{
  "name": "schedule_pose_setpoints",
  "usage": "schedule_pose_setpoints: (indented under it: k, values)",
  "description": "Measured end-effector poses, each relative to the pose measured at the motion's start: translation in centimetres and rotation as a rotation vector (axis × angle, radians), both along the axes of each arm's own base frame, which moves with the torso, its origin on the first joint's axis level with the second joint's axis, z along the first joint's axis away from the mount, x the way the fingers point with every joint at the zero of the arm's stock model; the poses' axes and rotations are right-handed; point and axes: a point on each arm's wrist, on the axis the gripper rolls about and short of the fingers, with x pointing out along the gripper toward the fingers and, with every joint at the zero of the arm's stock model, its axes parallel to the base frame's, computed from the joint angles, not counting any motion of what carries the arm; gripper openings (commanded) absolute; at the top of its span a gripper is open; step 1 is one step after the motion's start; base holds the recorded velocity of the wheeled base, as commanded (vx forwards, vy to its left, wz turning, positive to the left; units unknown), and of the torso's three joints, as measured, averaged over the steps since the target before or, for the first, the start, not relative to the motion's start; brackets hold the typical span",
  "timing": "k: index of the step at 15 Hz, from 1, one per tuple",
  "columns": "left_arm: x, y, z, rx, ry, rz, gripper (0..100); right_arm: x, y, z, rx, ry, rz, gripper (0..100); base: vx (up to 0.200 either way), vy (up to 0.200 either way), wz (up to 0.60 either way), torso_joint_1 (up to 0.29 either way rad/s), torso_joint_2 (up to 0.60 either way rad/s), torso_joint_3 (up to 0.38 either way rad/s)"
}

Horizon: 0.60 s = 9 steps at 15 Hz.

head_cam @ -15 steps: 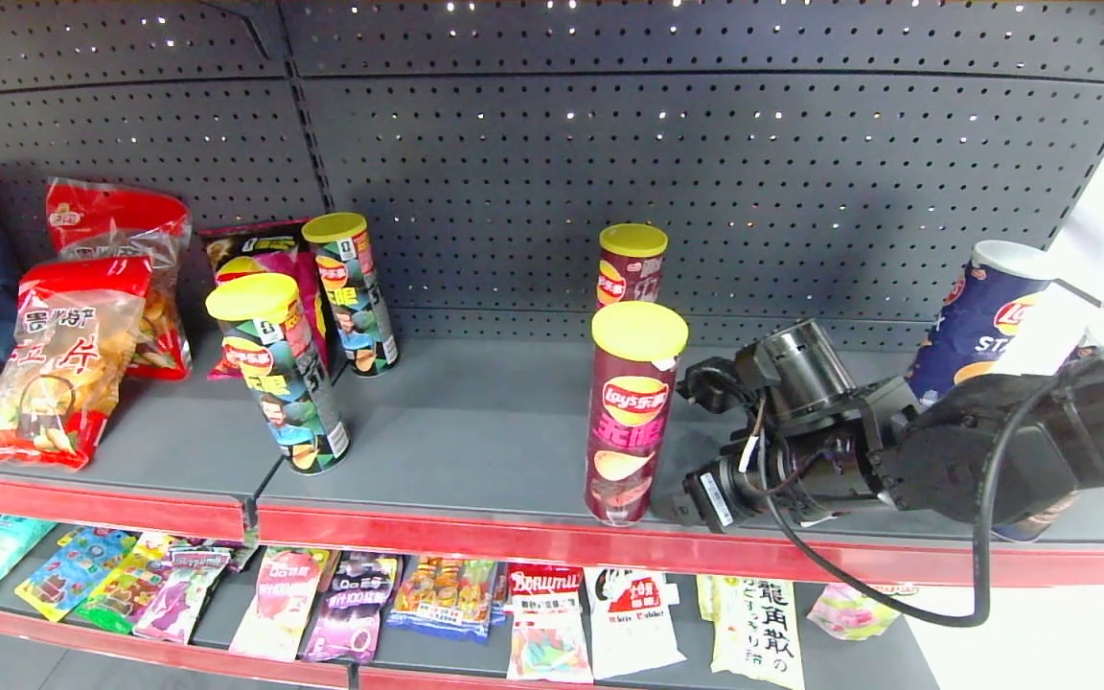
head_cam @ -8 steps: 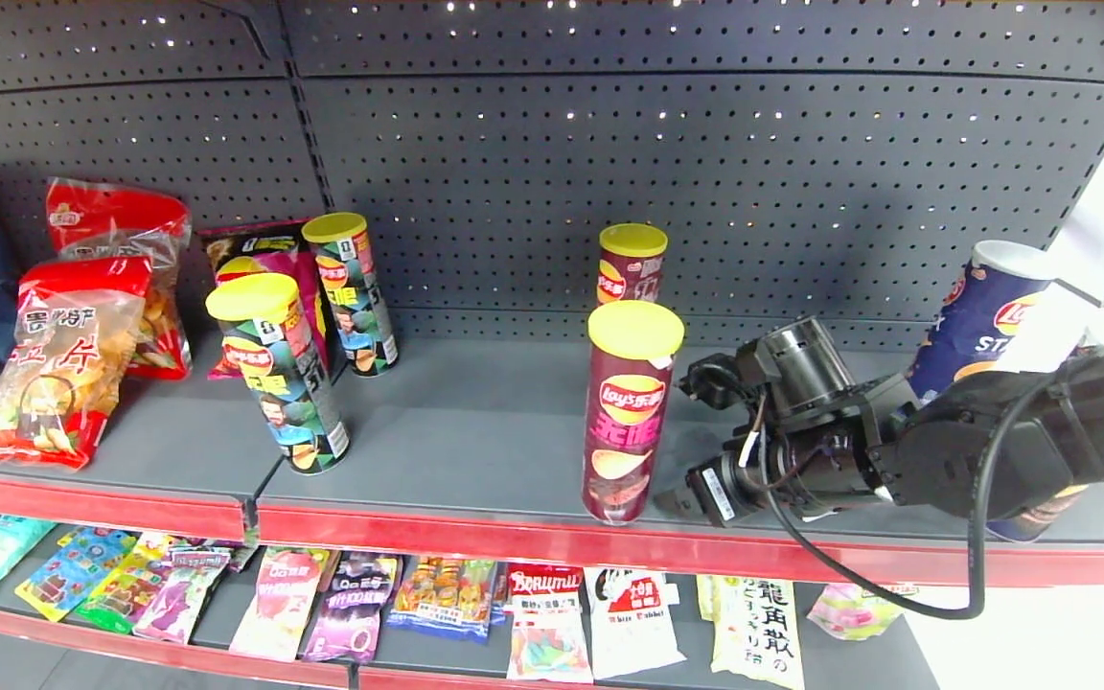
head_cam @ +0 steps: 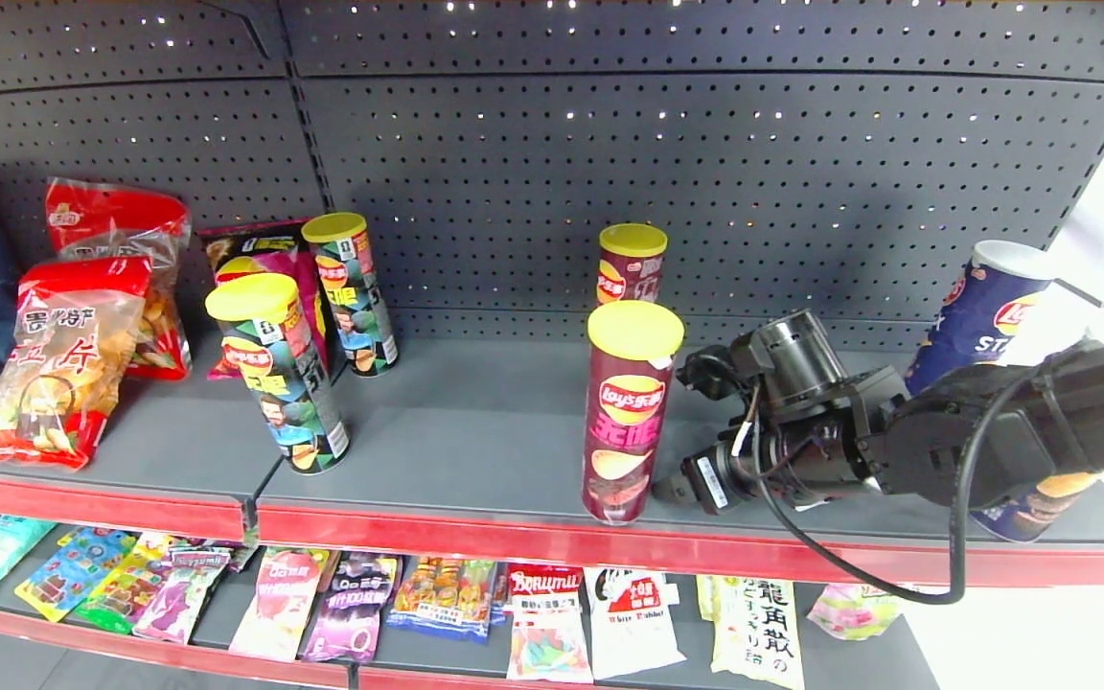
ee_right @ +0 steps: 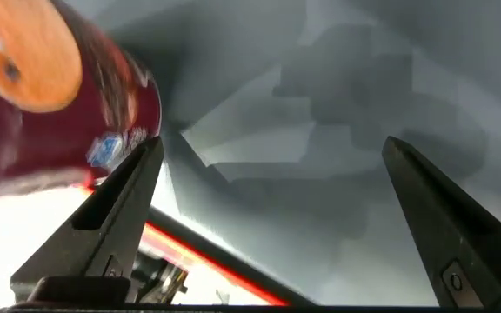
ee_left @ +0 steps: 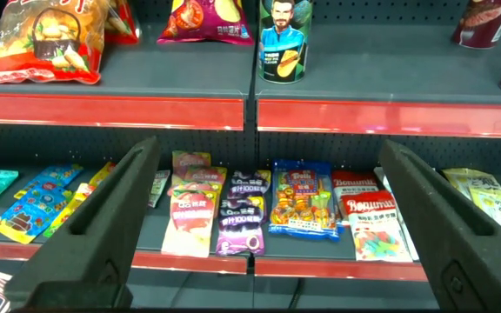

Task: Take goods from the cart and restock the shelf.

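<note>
Maroon chip can [head_cam: 631,422] upright at shelf [head_cam: 475,436] front, right pincer [ee_right: 272,149] spread wide beside it, left pincer [ee_left: 269,148] likewise, both empty

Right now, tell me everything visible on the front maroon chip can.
The maroon can is a tall tube, seemingly printed cardboard, with a yellow lid on. It stands upright at the front edge of the shelf, ahead of a second maroon can. The right gripper, open, sits low beside it, not around it; contact cannot be told.
</note>
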Motion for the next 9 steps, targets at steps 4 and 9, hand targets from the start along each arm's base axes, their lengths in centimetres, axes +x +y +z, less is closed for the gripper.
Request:
schedule_pose_setpoints:
  k: [4,9]
  values:
    - [0.00,0.00,0.00,0.000,0.000,0.000,100,0.04,0.63,-0.21,-0.003,-0.008,0.010,100,0.000,0.000,0.00,0.000,0.00,0.000]
    - [0.00,0.00,0.00,0.000,0.000,0.001,100,0.01,0.83,-0.34,-0.004,-0.006,0.016,100,0.000,0.000,0.00,0.000,0.00,0.000]
